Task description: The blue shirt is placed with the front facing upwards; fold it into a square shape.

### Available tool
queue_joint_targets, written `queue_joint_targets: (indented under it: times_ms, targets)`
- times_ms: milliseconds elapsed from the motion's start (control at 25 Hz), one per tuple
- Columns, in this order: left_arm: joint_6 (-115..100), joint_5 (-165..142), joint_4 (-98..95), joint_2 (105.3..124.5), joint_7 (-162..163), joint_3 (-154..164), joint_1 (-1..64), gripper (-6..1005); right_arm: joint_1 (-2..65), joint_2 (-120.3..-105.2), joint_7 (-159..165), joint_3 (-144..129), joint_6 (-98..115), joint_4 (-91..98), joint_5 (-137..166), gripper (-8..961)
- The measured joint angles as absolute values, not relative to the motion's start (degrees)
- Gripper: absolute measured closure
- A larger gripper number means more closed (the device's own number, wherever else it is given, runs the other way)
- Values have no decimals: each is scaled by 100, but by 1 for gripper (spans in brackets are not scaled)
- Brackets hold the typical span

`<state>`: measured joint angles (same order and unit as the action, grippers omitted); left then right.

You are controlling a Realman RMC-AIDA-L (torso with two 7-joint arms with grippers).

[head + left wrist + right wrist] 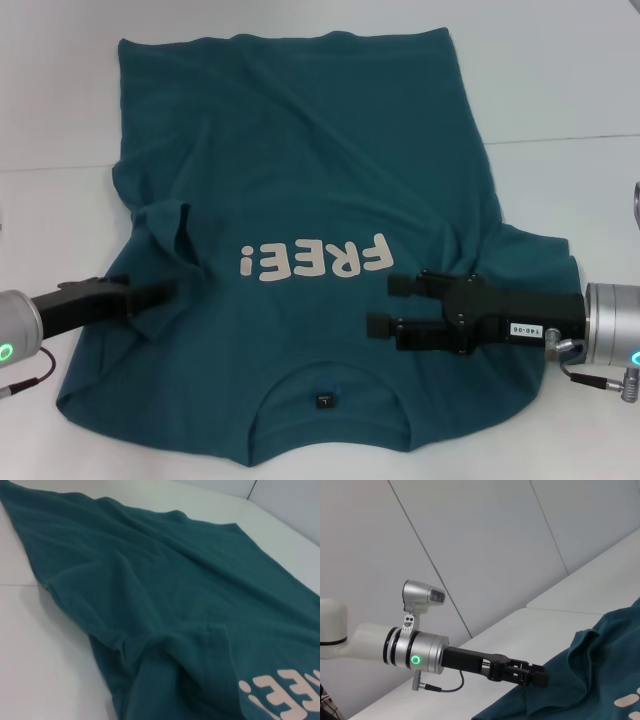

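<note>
The blue shirt (300,170) lies front up on the white table, its white "FREE!" lettering (315,262) in the middle and the neckline with its dark tag (326,402) at the near edge. My left gripper (168,291) reaches in from the left, open at the bunched left sleeve (170,235), which stands up in a fold. The right wrist view shows that gripper (540,676) open at the cloth's edge. My right gripper (388,305) hovers open over the shirt's right chest, just beside the lettering, holding nothing. The right sleeve (535,262) lies under that arm.
The white table (560,90) surrounds the shirt, with a seam line across it at mid depth. The shirt's hem (290,40) reaches close to the far edge. Grey wall panels (485,540) stand behind the left arm.
</note>
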<state>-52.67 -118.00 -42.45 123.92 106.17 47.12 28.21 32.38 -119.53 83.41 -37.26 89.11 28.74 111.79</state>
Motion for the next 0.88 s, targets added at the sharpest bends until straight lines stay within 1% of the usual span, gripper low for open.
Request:
queue_joint_targets:
  times_ms: [400,880]
  targets:
    - [-5365,-11984,-4248,12393,10621,4726,2824,204,3238,-11946,8341,-3727,8900,2874,11179,13]
    - [-5964,-12194,-4302,12393,10648,4736,2877,203,3224,-11943,8322,-3717,8909,2874,11179,12]
